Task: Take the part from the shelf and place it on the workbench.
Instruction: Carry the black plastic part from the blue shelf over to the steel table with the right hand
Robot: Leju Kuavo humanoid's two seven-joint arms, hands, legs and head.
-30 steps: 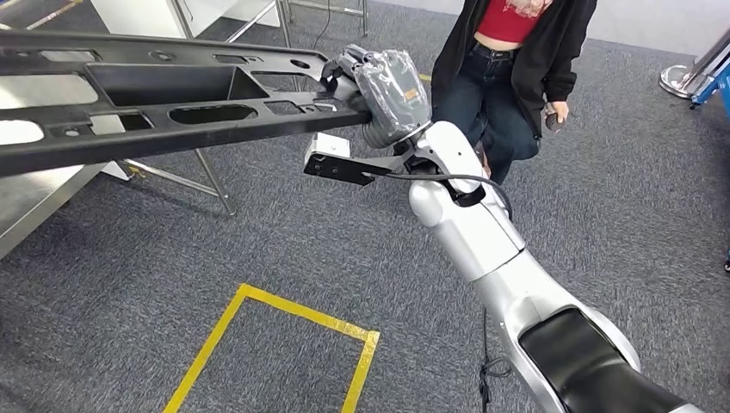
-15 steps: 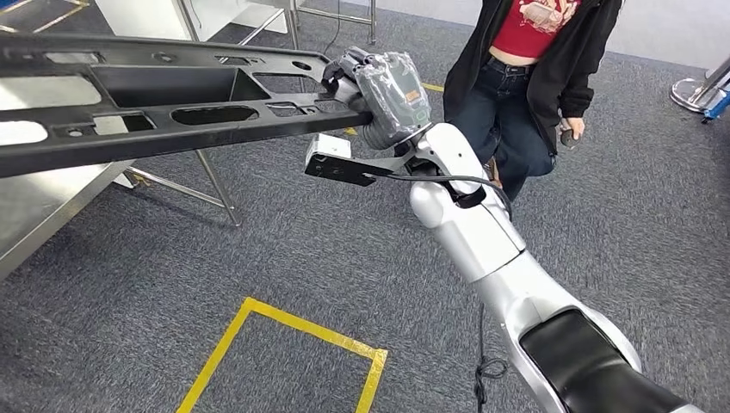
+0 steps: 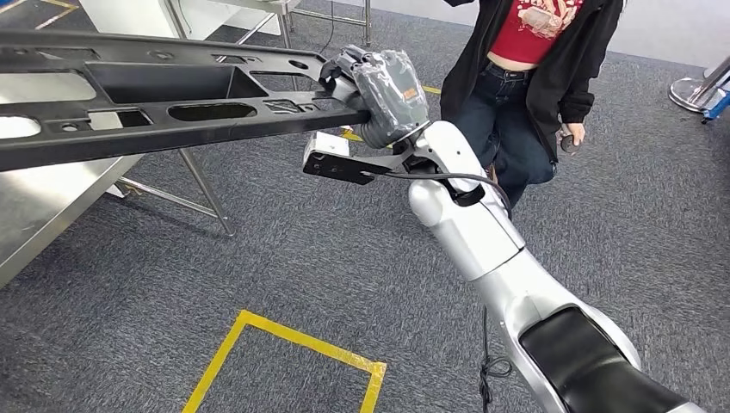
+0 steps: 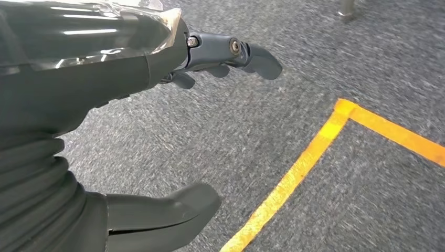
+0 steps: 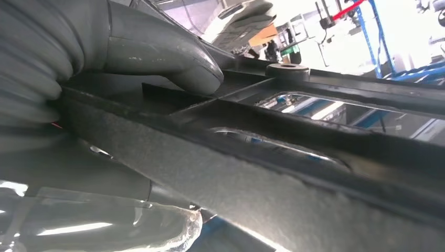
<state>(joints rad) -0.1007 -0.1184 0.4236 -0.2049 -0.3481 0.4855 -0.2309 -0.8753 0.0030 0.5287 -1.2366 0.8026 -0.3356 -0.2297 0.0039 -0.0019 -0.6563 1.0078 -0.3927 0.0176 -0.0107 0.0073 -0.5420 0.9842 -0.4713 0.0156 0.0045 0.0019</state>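
While the camera shifted, part (image 3: pixel 172 107) unmoved in right robot hand (image 3: pixel 383 90), left robot hand (image 4: pixel 157 105) empty, spread.

From high on our body we look forward and down over the right arm to the right hand (image 3: pixel 385 90) at 12 o'clock. Our right wrist camera sits close behind that hand, sharing the black part (image 3: pixel 155 103). Our left wrist camera faces grey carpet (image 4: pixel 325 68), close behind the left hand (image 4: pixel 105 105).

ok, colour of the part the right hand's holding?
Black; the part shows best in the head view, gripped at its end by the right hand.
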